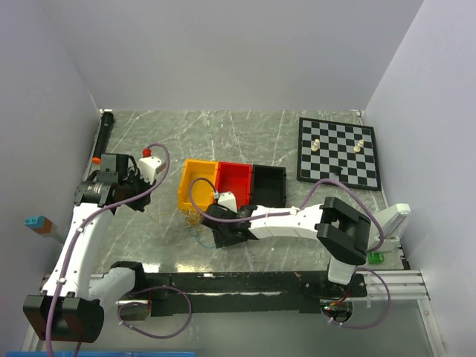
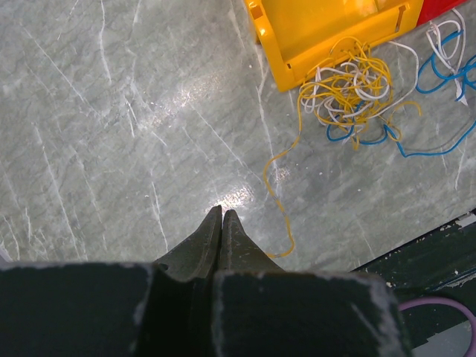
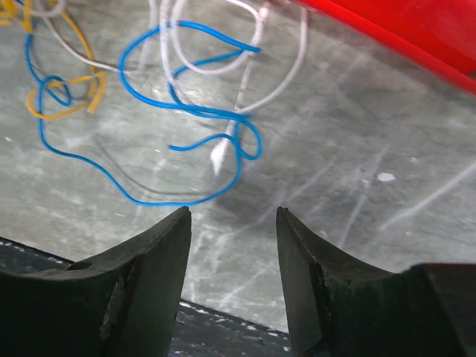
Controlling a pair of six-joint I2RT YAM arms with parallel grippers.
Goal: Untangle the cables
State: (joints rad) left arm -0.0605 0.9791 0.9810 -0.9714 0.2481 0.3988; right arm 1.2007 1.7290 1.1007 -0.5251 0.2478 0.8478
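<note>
Grey marbled table [image 1: 245, 134], enclosed by plain white walls [image 1: 223, 52]. At centre: three bins in a row, side by side and touching: yellow bin [image 1: 199, 182], red bin [image 1: 236, 181], black bin [image 1: 269, 184]. At far right: chessboard [image 1: 338, 151] with two pale pieces [image 1: 316, 145] standing on it.

Cables [image 2: 349, 89]: on the table, just in front of the yellow bin's near wall, outside all bins. Yellow, white and blue strands knotted in one loose heap, with blue loops spread out toward the red bin's side. Single yellow strand [image 2: 274, 195] trailing from the heap across the table, ending below the left fingers.

Left gripper [image 2: 222, 216]: clenched, tips pressed together, high over bare table, apart from the heap. Nothing seen between the tips. Cannot tell whether the yellow strand's end touches the fingers.

Right gripper [image 3: 232, 212]: released, jaws spread, nothing between them. Positioned low over the table near its front edge, with the red bin ahead and to one side. Blue loop [image 3: 212, 112], crossed by a white strand [image 3: 294, 71], lying just ahead of the tips, not touched.
</note>
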